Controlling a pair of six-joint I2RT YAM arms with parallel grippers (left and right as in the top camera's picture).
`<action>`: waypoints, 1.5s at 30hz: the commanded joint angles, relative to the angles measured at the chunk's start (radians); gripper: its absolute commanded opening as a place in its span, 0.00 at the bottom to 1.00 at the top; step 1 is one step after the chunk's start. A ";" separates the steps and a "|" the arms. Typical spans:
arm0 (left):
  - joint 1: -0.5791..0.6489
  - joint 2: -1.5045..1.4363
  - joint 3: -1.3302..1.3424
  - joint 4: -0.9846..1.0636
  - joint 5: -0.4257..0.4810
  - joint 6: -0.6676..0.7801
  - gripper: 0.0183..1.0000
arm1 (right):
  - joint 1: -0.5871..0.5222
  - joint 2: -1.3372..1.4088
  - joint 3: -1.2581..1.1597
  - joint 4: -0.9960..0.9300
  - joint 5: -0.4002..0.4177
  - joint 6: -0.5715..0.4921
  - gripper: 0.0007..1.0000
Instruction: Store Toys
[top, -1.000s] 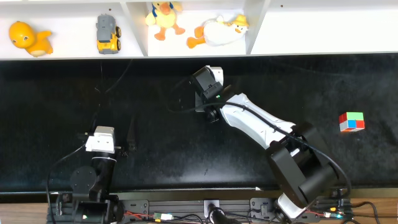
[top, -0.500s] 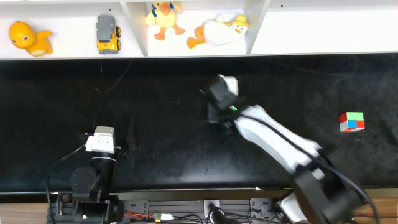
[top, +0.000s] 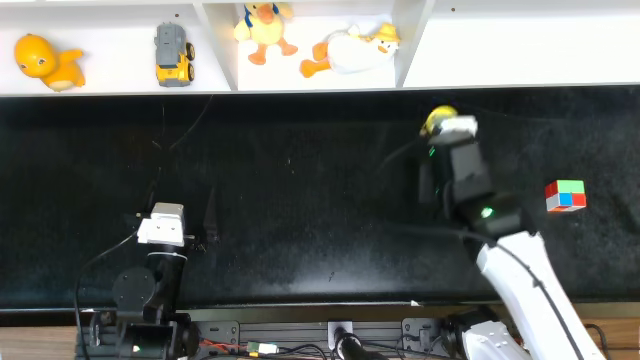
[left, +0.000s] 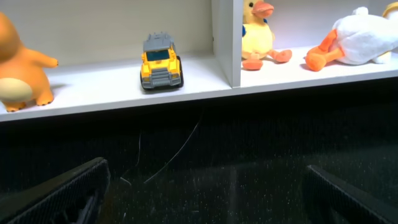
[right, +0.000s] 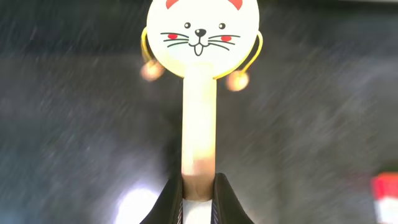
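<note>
Up over the black mat, the right gripper is clamped on the handle of a cat-faced rattle drum, a bead at each side of the face. A colour cube lies on the mat nearby, apart from it. The left gripper sits spread wide, facing the white shelf: an orange toy and a yellow truck share one compartment, a yellow duck and a white duck the next

Black speckled tabletop before a white partitioned shelf
</note>
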 joint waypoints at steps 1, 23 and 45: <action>-0.007 -0.009 -0.001 -0.005 -0.005 -0.018 1.00 | -0.121 0.108 0.163 0.035 0.014 -0.200 0.04; -0.007 -0.009 -0.001 -0.005 -0.005 -0.018 1.00 | -0.199 0.598 0.364 0.456 -0.227 -0.227 0.04; -0.007 -0.009 -0.001 -0.005 -0.005 -0.018 1.00 | -0.224 0.073 0.000 0.123 -0.096 -0.217 1.00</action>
